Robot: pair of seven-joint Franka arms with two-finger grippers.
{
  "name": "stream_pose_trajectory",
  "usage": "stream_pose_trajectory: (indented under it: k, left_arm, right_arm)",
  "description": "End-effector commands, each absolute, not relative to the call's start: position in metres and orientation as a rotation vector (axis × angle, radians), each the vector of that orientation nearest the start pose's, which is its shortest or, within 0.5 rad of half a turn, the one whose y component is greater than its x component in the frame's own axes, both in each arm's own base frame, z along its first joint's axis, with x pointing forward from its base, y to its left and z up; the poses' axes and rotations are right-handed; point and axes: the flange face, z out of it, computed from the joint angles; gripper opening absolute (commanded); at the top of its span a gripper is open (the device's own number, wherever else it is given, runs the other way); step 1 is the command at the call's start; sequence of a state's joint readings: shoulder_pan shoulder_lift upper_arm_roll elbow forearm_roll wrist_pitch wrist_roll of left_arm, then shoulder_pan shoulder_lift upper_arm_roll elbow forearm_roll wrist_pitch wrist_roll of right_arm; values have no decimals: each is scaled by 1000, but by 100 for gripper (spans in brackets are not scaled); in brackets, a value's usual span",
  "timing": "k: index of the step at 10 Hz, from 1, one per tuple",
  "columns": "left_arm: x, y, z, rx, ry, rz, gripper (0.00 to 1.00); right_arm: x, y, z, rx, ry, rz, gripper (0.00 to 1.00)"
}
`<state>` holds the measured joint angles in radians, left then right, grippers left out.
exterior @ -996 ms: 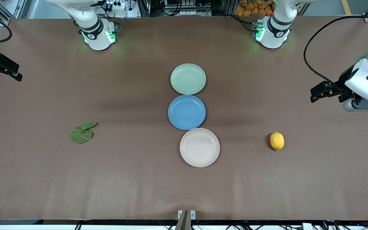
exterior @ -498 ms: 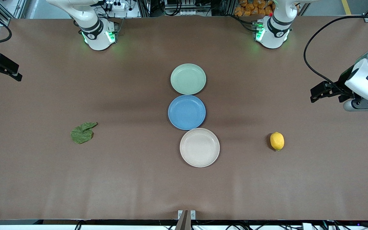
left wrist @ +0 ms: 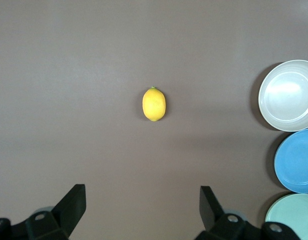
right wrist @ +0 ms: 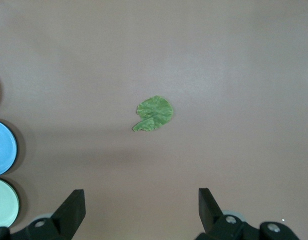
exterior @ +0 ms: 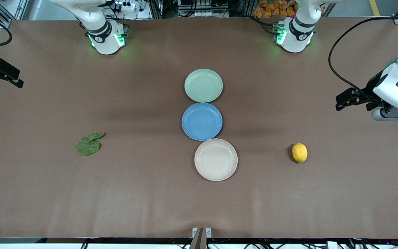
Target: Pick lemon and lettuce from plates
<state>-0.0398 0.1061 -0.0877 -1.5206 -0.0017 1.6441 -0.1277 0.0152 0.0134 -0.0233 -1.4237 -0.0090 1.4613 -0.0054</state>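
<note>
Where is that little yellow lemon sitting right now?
The small oval yellow lemon lies on the bare brown table, toward the left arm's end, beside the round beige-cream plate and not on any plate.

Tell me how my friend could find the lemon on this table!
Look at the row of three plates in the middle of the brown table. Beside the beige plate, toward the left arm's end, sits the lemon. It's the only small, bright yellow oval thing there.

The yellow lemon lies on bare table toward the left arm's end, the wrinkly green lettuce leaf toward the right arm's. The pale green plate and beige plate sit between them.
</note>
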Motion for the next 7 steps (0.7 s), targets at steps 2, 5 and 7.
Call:
stream_pose_trajectory:
  k: [2,5,7]
  left_arm:
    - [587,-72,596,-3175,19,-14,100]
    - [587,-72,596,-3175,19,-14,100]
    - [587,-72,595,-3175,19,-12,100]
  right_arm:
    - [546,-9,682,-3168,-19,-43,100]
    - [546,-10,682,-3167,-17,-40,100]
    - [547,-10,681,-3167,-17,-38,100]
